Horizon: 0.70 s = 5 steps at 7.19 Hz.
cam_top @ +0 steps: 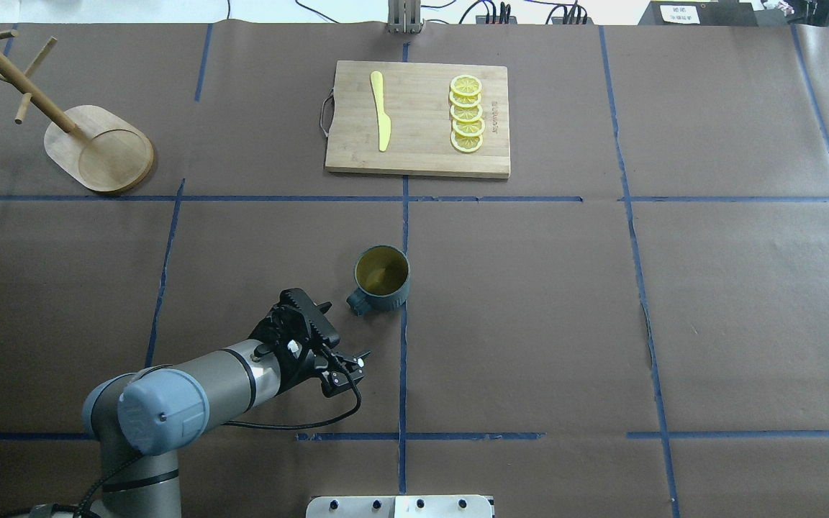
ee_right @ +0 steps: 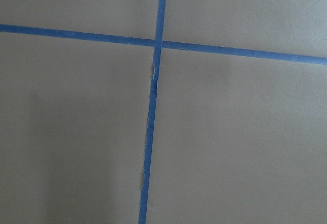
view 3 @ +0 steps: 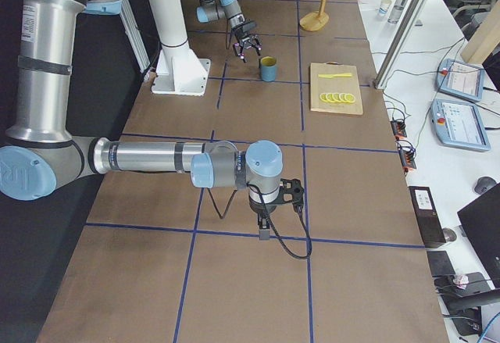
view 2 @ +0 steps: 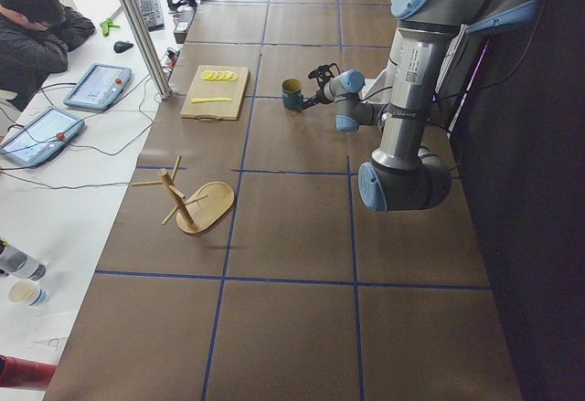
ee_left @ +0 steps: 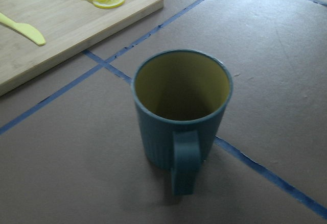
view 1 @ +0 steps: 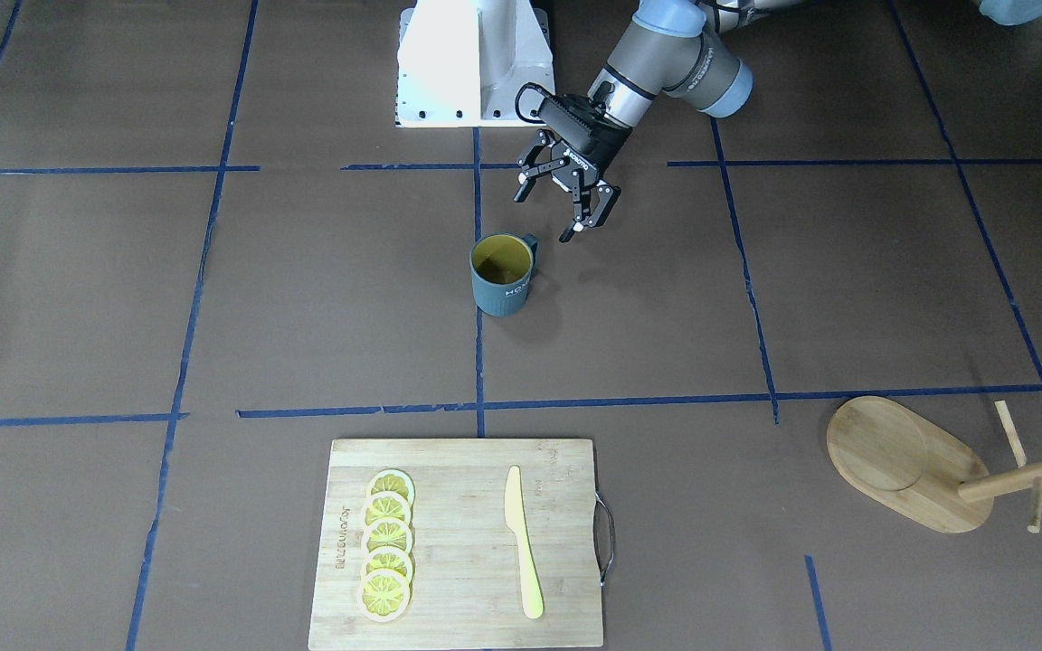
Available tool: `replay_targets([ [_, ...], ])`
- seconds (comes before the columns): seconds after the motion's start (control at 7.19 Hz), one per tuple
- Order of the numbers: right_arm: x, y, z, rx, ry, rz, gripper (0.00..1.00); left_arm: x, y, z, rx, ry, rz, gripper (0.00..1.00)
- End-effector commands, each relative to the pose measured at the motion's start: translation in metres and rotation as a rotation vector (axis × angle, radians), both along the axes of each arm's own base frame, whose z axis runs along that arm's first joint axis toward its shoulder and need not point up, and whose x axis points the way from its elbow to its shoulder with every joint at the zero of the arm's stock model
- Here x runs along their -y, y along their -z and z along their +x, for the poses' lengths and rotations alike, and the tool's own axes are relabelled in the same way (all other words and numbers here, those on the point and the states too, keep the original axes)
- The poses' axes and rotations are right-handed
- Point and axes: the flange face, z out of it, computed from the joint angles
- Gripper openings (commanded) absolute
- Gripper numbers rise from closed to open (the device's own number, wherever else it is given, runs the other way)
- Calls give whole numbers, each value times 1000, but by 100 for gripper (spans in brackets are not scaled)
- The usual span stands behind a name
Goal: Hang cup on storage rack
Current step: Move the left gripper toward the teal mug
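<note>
The cup [view 1: 503, 276], a dark teal ribbed mug with a yellow-olive inside, stands upright near the table's middle [cam_top: 382, 277]. Its handle [ee_left: 185, 165] faces my left gripper [view 1: 544, 217], which is open and empty. That gripper hovers just on the robot's side of the cup and does not touch it. The storage rack [view 1: 910, 461], a bamboo mug tree on an oval base, stands at the far left corner [cam_top: 98, 147] with bare pegs. My right gripper [view 3: 266, 232] shows only in the exterior right view, pointing down at the table. I cannot tell if it is open or shut.
A bamboo cutting board [cam_top: 418, 144] with several lemon slices [cam_top: 466, 114] and a yellow knife [cam_top: 381, 111] lies at the table's far side, beyond the cup. The robot's white base [view 1: 471, 63] is behind the left gripper. A white desk with equipment stands beyond the table's far side.
</note>
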Motion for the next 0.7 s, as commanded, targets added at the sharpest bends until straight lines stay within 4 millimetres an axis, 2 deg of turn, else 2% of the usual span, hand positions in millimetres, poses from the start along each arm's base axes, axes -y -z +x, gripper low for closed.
replay_targets([
  [0.0, -1, -1, 0, -1, 3, 2, 100, 4, 3, 14, 3, 4, 5, 99],
  [0.56, -1, 0, 0, -1, 6, 7, 100, 37, 9, -4, -30, 86, 17, 99],
])
